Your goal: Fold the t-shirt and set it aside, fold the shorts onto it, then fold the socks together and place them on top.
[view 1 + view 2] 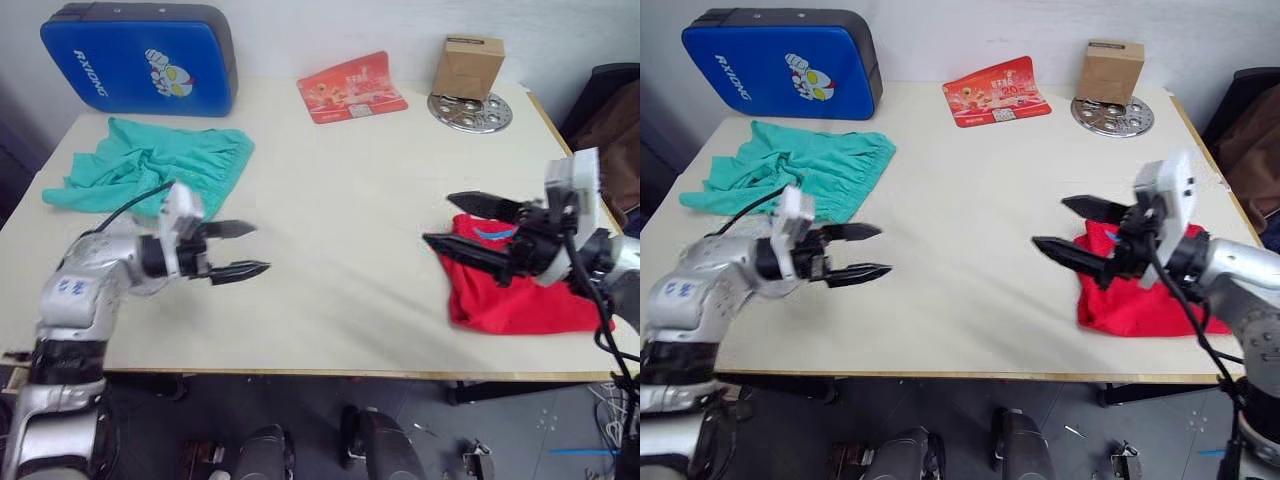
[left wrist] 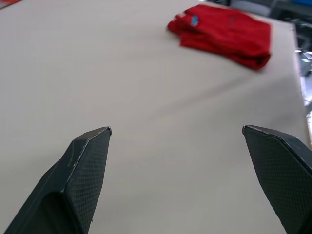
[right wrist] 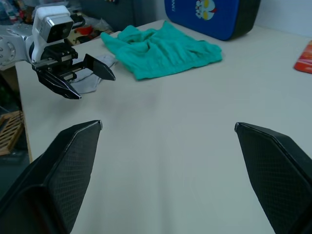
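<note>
At upper left of the frame, the shorts point(image 1: 150, 163) lie crumpled on the counter point(image 1: 330, 200); below them the left end effector point(image 1: 238, 249) points right, fingers spread and empty. At right, the right end effector point(image 1: 460, 222) points left, fingers spread, over the folded t-shirt point(image 1: 510, 290).

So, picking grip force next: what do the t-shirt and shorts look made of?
The t-shirt: soft matte red knit, probably cotton, lying in thick folds. The shorts: thinner teal fabric, possibly synthetic, finely crumpled with a gathered waistband.
</note>
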### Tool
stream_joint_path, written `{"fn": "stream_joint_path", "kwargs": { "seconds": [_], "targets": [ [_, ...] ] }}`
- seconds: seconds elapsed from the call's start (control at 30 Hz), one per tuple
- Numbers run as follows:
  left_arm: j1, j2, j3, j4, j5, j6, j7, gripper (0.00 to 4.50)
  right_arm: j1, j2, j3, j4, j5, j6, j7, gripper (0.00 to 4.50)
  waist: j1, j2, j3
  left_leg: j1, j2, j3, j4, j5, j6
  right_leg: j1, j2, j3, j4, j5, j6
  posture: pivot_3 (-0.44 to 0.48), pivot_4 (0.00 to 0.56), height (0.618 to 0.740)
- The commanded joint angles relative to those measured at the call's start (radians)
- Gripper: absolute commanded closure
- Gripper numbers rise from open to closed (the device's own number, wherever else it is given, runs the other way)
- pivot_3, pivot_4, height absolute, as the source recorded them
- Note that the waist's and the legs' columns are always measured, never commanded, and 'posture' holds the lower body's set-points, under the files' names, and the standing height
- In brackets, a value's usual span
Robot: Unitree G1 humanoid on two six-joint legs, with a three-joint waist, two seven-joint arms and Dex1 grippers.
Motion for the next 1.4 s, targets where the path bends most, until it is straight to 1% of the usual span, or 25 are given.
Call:
{"fn": "stream_joint_path", "kwargs": {
  "seconds": [0.03, 0.13, 0.2, 0.23, 0.33, 0.43, 0.5, 0.63, 0.77, 0.93, 1.03, 1.1, 1.23, 1.4],
  "targets": [
    [0.105, 0.057, 0.111, -0.041, 0.053, -0.085, 0.056, 0.0, -0.036, 0.007, 0.032, 0.009, 0.013, -0.026, 0.021, 0.04, 0.006, 0.0, 0.0, 0.0, 0.0, 0.0, 0.0, 0.0, 0.0, 0.0, -0.001, -0.001, 0.0, 0.0, 0.0, 0.0, 0.15, 0.74],
    [0.154, 0.085, 0.145, 0.007, 0.109, -0.165, 0.104, 0.0, -0.051, 0.016, 0.063, 0.029, 0.011, -0.035, 0.042, 0.04, 0.015, 0.0, 0.0, -0.001, -0.001, -0.001, 0.0, -0.001, 0.002, 0.0, -0.002, -0.001, -0.001, 0.0, 0.0, 0.0, 0.15, 0.74],
    [0.122, 0.102, 0.129, 0.079, 0.16, -0.237, 0.129, 0.0, -0.061, 0.022, 0.079, 0.037, 0.009, -0.038, 0.047, 0.04, 0.021, 0.0, 0.0, 0.0, -0.001, -0.001, 0.0, -0.002, 0.002, 0.0, -0.003, -0.001, -0.001, 0.0, 0.0, 0.0, 0.15, 0.74],
    [0.091, 0.111, 0.112, 0.125, 0.19, -0.276, 0.143, 0.0, -0.065, 0.024, 0.087, 0.04, 0.004, -0.041, 0.048, 0.04, 0.024, 0.0, 0.0, 0.0, -0.001, -0.001, 0.0, -0.002, 0.002, 0.0, -0.003, -0.001, -0.001, 0.0, 0.0, 0.0, 0.15, 0.74],
    [-0.057, 0.122, 0.041, 0.307, 0.294, -0.398, 0.188, 0.0, -0.068, 0.027, 0.098, 0.039, 0.006, -0.039, 0.047, 0.04, 0.028, 0.0, 0.0, 0.0, -0.001, -0.001, 0.0, -0.002, 0.002, 0.0, -0.003, -0.002, 0.0, 0.0, 0.0, 0.0, 0.15, 0.74],
    [-0.218, 0.125, -0.046, 0.52, 0.377, -0.527, 0.17, 0.0, -0.048, 0.022, 0.094, 0.015, 0.015, -0.038, 0.041, 0.04, 0.026, 0.0, 0.0, -0.001, -0.001, -0.001, 0.0, -0.003, 0.003, 0.0, -0.003, -0.003, 0.0, 0.0, 0.0, 0.0, 0.15, 0.74],
    [-0.32, 0.12, -0.102, 0.67, 0.44, -0.602, 0.174, 0.0, -0.028, 0.015, 0.08, -0.009, 0.03, -0.032, 0.033, 0.04, 0.026, 0.0, 0.0, -0.002, -0.001, 0.0, 0.0, -0.003, 0.003, 0.0, -0.002, -0.004, 0.001, 0.0, 0.0, 0.0, 0.15, 0.74],
    [-0.524, 0.082, -0.192, 0.964, 0.548, -0.712, 0.243, 0.0, 0.027, 0.006, 0.034, -0.073, 0.071, -0.017, -0.013, 0.04, 0.024, -0.001, 0.0, -0.004, -0.001, 0.002, 0.0, -0.004, 0.004, -0.001, 0.0, -0.005, 0.0, 0.001, 0.001, 0.0, 0.15, 0.74],
    [-0.621, 0.062, -0.274, 1.14, 0.649, -0.808, 0.303, 0.0, 0.079, -0.003, 0.004, -0.125, 0.094, -0.012, -0.054, 0.04, 0.02, -0.001, 0.0, -0.004, -0.001, 0.004, 0.001, -0.004, 0.005, -0.002, 0.001, -0.005, 0.0, 0.002, 0.003, 0.0, 0.15, 0.74],
    [-0.717, 0.001, -0.289, 1.269, 0.679, -0.808, 0.377, 0.0, 0.114, -0.023, -0.03, -0.159, 0.126, -0.009, -0.084, 0.04, 0.025, -0.002, 0.0, -0.005, -0.001, 0.004, 0.003, -0.004, 0.007, -0.002, 0.001, -0.004, 0.0, 0.003, 0.005, 0.0, 0.15, 0.74],
    [-0.742, -0.018, -0.287, 1.305, 0.692, -0.784, 0.417, 0.53, 0.119, -0.033, -0.035, -0.161, 0.128, -0.014, -0.089, 0.0, 0.025, -0.003, 0.0, -0.005, -0.002, 0.004, 0.003, -0.004, 0.007, -0.002, 0.0, -0.003, 0.0, 0.003, 0.005, 0.0, 0.15, 0.74],
    [-0.759, -0.03, -0.28, 1.322, 0.696, -0.761, 0.451, 1.08, 0.121, -0.04, -0.031, -0.163, 0.126, -0.018, -0.092, 0.0, 0.025, -0.003, 0.0, -0.005, -0.002, 0.004, 0.003, -0.004, 0.007, -0.002, 0.0, -0.003, 0.0, 0.003, 0.005, 0.0, 0.15, 0.74],
    [-0.779, -0.048, -0.261, 1.335, 0.685, -0.742, 0.463, 2.47, 0.133, -0.047, -0.028, -0.171, 0.122, -0.025, -0.09, 0.0, 0.023, -0.003, 0.0, -0.005, -0.002, 0.004, 0.003, -0.004, 0.007, -0.002, 0.0, -0.003, -0.001, 0.003, 0.005, 0.0, 0.15, 0.74],
    [-0.79, -0.068, -0.24, 1.328, 0.666, -0.745, 0.421, 4.13, 0.148, -0.051, -0.026, -0.168, 0.104, -0.035, -0.085, 0.0, 0.024, -0.003, 0.0, -0.005, -0.002, 0.004, 0.003, -0.004, 0.007, -0.002, 0.001, -0.003, 0.0, 0.003, 0.005, 0.0, 0.15, 0.74]
  ]
}}
